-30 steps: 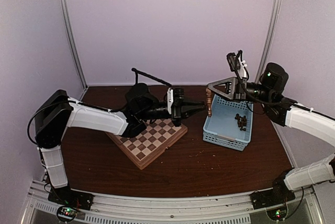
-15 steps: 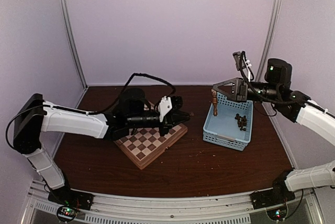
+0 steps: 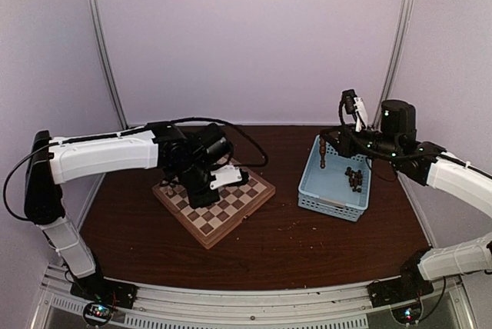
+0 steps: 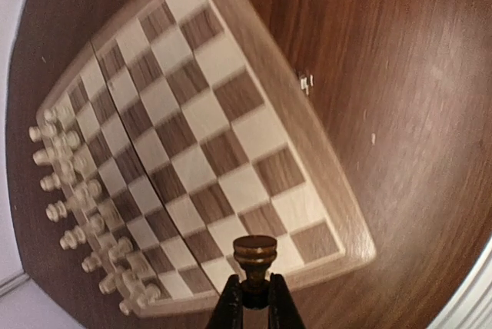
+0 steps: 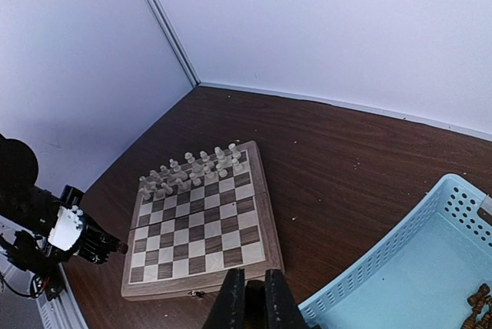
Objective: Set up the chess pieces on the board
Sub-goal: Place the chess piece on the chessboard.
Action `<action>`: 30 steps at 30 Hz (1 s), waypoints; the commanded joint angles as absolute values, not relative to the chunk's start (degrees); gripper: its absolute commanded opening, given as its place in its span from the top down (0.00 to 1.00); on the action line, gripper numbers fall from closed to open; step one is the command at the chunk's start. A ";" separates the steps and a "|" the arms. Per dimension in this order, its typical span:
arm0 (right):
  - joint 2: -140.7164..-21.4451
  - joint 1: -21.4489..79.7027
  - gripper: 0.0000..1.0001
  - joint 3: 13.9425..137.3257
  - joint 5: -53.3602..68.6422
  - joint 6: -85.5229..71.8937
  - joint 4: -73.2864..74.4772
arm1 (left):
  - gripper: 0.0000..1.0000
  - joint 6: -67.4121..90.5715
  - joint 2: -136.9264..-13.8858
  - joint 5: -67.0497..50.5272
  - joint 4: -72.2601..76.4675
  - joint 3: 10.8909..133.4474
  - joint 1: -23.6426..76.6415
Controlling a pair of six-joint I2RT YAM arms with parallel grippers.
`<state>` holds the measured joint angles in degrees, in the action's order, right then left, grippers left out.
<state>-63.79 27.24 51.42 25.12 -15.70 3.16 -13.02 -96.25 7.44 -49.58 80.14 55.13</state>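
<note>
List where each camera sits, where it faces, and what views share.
Top external: above and behind the bases, looking down on the table; both arms, board and basket show.
Left wrist: on the left arm, looking down at the board past the left claw, shut on a dark piece.
Right wrist: on the right arm, facing across the basket rim to the board; the right claw, shut on a second dark piece, shows at bottom.
Shared: all three see the board; right wrist also catches the left claw.
</note>
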 commanded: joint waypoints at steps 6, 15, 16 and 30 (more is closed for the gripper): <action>-62.46 26.89 1.00 48.57 18.76 -12.58 -0.88 | 1.00 -15.41 -111.67 18.29 -82.46 94.38 55.03; -57.71 26.72 1.00 46.24 15.75 -11.70 1.83 | 1.00 -15.42 -122.07 16.89 -88.71 103.56 53.54; -57.52 26.72 1.00 46.23 15.50 -11.65 2.16 | 1.00 -15.12 -123.14 16.90 -90.42 104.61 53.41; -57.08 26.61 1.00 45.51 15.50 -12.26 2.11 | 1.00 -13.00 -128.92 15.64 -97.52 109.55 53.30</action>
<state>-57.69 26.96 46.11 16.43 -12.19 2.31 -13.74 -127.96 16.60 -91.81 106.72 53.52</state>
